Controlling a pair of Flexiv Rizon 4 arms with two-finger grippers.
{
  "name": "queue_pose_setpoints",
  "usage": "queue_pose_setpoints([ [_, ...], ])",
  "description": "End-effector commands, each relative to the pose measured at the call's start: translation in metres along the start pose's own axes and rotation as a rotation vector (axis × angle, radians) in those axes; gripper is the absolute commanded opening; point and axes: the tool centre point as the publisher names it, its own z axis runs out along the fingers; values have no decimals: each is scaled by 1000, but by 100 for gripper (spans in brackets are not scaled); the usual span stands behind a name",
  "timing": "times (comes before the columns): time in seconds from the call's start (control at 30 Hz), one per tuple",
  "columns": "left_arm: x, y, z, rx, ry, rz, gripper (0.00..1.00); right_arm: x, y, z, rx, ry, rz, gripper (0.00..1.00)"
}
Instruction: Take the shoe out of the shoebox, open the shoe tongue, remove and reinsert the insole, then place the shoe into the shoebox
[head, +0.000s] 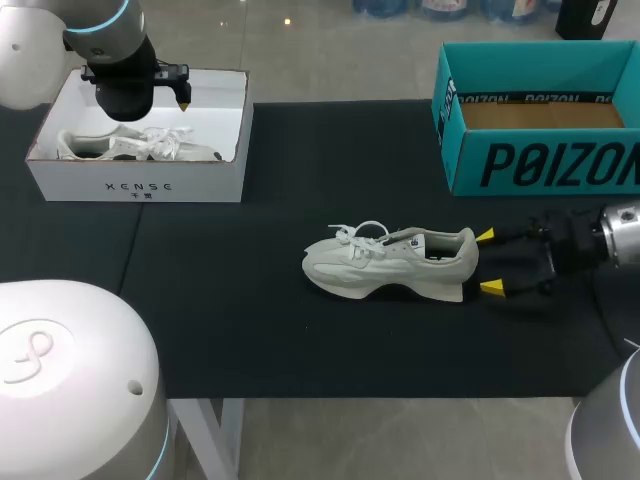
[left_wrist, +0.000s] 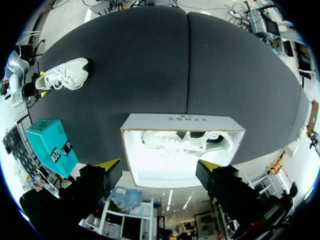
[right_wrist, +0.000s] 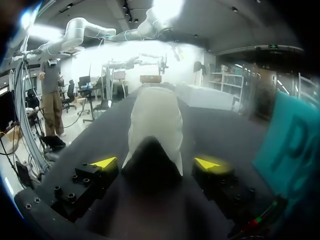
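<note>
Shoe (head: 390, 265) | lengthwise left-right | toe left | heel facing right end effector (head: 488, 262)

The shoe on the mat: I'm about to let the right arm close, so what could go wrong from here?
The right gripper is open, its tips flanking the shoe at the heel, not touching: closing here may catch only the soft collar or shove it along the mat. The left gripper hangs open over the white box holding a second shoe, and might grab that.
</note>
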Motion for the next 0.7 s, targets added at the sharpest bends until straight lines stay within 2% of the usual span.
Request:
queue_pose_setpoints([
  [0.03, 0, 0, 0, -1, 0, 1, 100, 0, -7, 11, -8, 10, 7, 100],
  [0.7, 0, 0, 0, -1, 0, 1, 100, 6, -5, 43, -44, 24, 28, 100],
])
